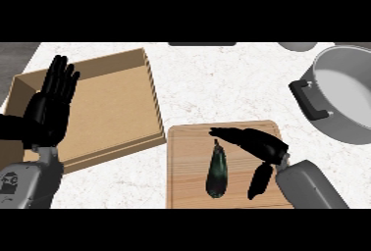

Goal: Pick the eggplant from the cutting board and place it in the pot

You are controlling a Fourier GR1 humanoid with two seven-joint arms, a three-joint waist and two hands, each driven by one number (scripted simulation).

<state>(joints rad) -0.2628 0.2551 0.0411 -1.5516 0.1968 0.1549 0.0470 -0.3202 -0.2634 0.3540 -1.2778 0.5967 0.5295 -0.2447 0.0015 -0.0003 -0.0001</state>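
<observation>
Right hand, fingers and thumb spread, hovers beside the eggplant mid cutting board, seemingly to grasp it.

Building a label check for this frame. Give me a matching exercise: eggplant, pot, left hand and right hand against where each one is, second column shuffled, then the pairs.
1. eggplant
2. pot
3. left hand
4. right hand

A. open, fingers up, at the view's left over the cardboard box
B. at the view's upper right, apart from the board
C. lying on the cutting board
D. open over the cutting board, just right of the eggplant

Pairs: 1-C, 2-B, 3-A, 4-D
</observation>
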